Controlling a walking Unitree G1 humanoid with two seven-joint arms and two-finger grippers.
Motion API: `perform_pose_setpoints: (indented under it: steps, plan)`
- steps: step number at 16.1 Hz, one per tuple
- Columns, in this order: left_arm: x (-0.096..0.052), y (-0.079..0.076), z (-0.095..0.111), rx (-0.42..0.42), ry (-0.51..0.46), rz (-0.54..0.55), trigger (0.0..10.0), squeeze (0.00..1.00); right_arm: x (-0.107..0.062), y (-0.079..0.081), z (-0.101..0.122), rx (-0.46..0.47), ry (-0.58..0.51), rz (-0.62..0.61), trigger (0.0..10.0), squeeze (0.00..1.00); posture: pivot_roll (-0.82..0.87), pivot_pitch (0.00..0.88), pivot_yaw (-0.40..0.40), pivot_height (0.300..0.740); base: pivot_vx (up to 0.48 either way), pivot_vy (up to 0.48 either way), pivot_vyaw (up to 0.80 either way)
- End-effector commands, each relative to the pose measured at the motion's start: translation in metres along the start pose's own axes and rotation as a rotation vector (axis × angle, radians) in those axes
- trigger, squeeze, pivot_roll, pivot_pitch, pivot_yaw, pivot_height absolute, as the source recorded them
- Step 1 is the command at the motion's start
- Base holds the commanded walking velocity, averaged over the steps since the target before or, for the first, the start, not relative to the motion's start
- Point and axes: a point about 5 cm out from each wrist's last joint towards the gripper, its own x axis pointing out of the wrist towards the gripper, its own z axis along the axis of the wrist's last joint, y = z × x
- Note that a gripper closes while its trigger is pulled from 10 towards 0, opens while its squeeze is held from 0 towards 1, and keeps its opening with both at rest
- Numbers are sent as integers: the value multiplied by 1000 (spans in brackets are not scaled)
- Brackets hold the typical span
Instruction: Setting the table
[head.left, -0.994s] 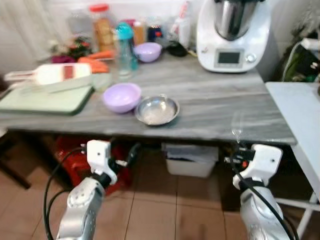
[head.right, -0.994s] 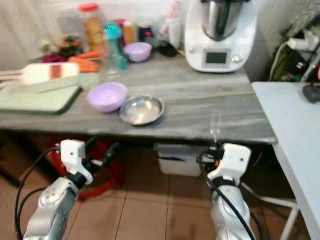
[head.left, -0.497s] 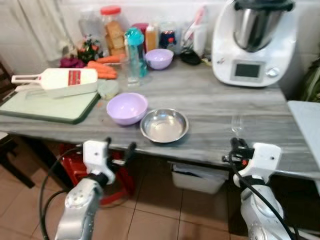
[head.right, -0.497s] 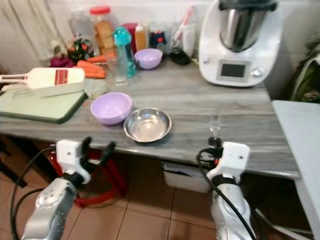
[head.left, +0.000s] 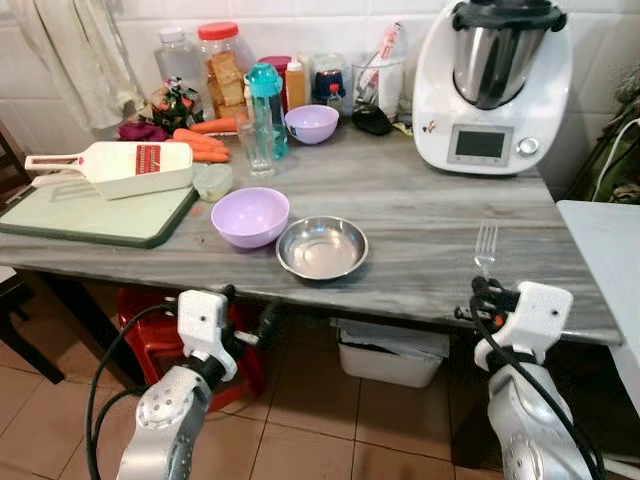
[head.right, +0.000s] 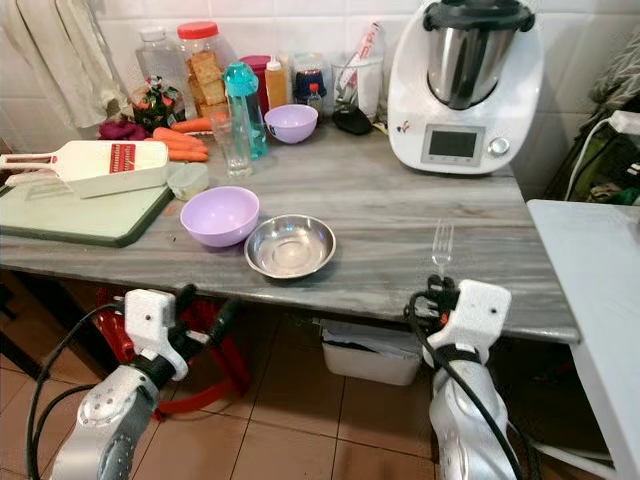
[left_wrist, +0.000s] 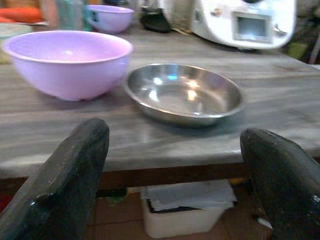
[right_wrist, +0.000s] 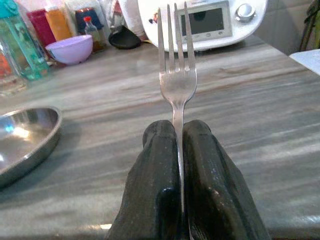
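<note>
We are pinching the fork (right_wrist: 177, 85) upright in our right gripper (right_wrist: 178, 140) to lay it beside the steel bowl (head.left: 322, 248); left gripper (left_wrist: 170, 165) is hanging spread, idle.

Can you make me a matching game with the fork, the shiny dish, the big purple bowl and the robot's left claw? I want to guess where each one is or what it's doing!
Things:
1. fork
2. steel dish
3. big purple bowl
4. left claw

Clues:
A. open, holding nothing, down by the front edge of the table
B. pinched upright in the right claw, prongs up
C. on the table between the steel dish and the green cutting board
D. on the table, right beside the purple bowl, with nothing in it

Pairs: 1-B, 2-D, 3-C, 4-A
</note>
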Motion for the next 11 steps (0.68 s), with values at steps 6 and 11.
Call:
perform_pose_setpoints:
  steps: [6, 11]
  plan:
    - [-3, -3, 3, 11, 18, -64, 10000, 0, 44, 18, -5, 47, 127, 33, 10000, 0, -73, 0, 65, 740, 0, 0, 0]
    - [-5, -10, 3, 13, 33, -134, 10000, 0, 72, 41, -9, 76, 213, 50, 10000, 0, -42, 0, 65, 740, 0, 0, 0]
